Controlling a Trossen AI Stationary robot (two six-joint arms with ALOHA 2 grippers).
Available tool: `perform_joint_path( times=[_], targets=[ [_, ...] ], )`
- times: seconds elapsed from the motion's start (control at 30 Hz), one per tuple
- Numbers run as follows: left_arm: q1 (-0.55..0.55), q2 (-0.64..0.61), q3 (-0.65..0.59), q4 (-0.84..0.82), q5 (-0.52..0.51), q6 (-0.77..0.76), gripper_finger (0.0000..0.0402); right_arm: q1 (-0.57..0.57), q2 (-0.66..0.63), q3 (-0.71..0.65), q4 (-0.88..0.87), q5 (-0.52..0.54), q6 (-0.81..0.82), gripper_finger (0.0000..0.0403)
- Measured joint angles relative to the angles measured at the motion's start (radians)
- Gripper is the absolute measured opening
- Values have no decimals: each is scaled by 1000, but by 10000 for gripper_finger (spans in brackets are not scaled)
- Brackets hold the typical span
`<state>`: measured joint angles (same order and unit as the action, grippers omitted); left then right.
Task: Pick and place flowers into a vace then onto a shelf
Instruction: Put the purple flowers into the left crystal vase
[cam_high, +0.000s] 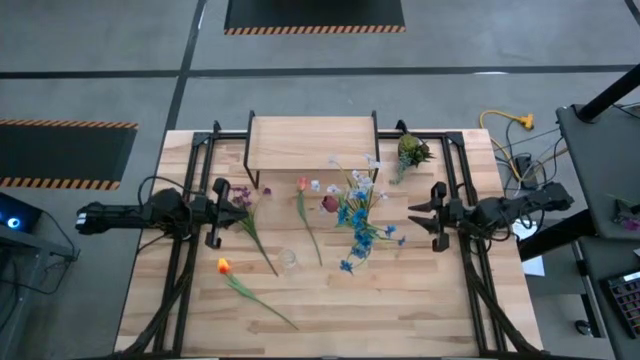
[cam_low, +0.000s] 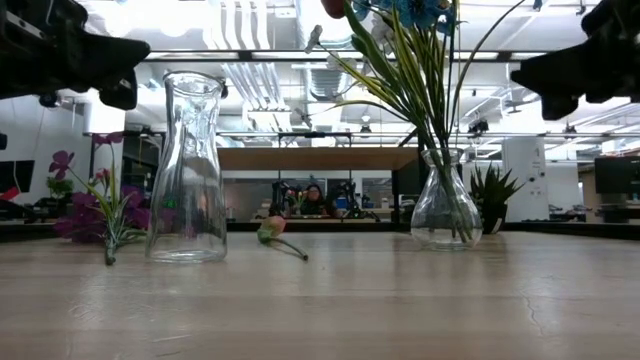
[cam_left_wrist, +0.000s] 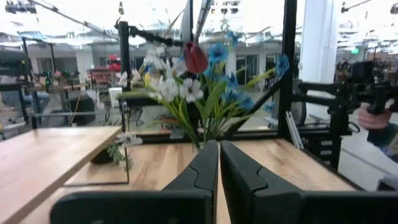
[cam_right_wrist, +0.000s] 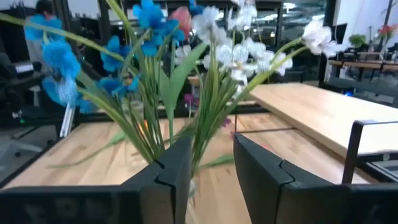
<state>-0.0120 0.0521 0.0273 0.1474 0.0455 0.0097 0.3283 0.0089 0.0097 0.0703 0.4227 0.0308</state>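
Hovering clenched near the left edge: left tool (cam_high: 243, 197). Hovering released near the right edge: right tool (cam_high: 412, 214). Standing bunched mid-tabletop (cam_high: 420, 310): flowers (cam_high: 360, 215) in vase (cam_low: 445, 215).

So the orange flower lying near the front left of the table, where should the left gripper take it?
Probably mid-stem. The orange flower lies flat, its thin stem running diagonally away from the bloom toward the table's front edge, with bare wood around it. Bring the left gripper, now shut, straight down from above, jaws opened across the stem, clear of the soft bloom.
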Motion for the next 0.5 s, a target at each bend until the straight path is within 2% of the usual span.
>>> perform_joint_path(
  times=[0.17, 0.27, 0.33, 0.5],
  targets=[
    [0, 7, -2, -25, 0, 29, 0, 0, 6, 0, 37, 4, -11, 107],
    [0, 15, -2, -24, 0, 38, 14, 0, 8, 0, 33, 4, -17, 102],
    [0, 21, -1, -26, 0, 38, 37, 0, 6, 0, 38, 4, -54, 98],
    [0, 27, 0, -25, -35, 34, 130, 0, 6, 0, 49, 5, -102, 89]
  ],
)
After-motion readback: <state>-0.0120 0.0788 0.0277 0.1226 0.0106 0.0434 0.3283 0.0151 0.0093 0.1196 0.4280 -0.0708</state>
